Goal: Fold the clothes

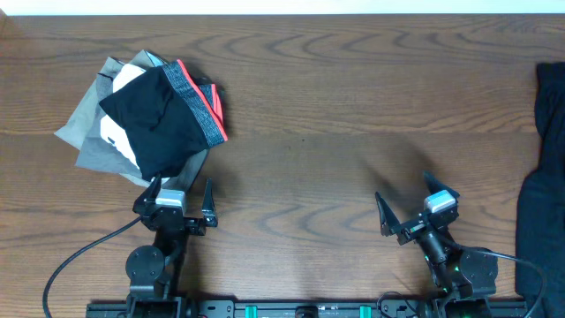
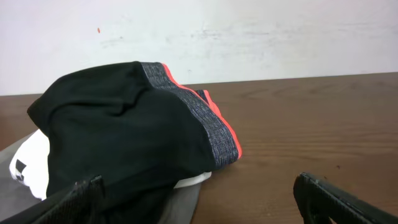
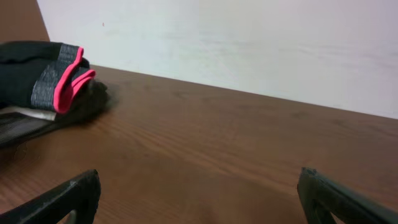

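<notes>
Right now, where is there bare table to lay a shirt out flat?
The broad middle of the table, between the clothes pile at far left and the black garment on the right edge, is bare. It is crowded where the left fingers sit near the pile.

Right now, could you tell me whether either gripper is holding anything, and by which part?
Nothing is held. The left gripper and the right gripper are both open and empty; the shirt lies untouched.
</notes>
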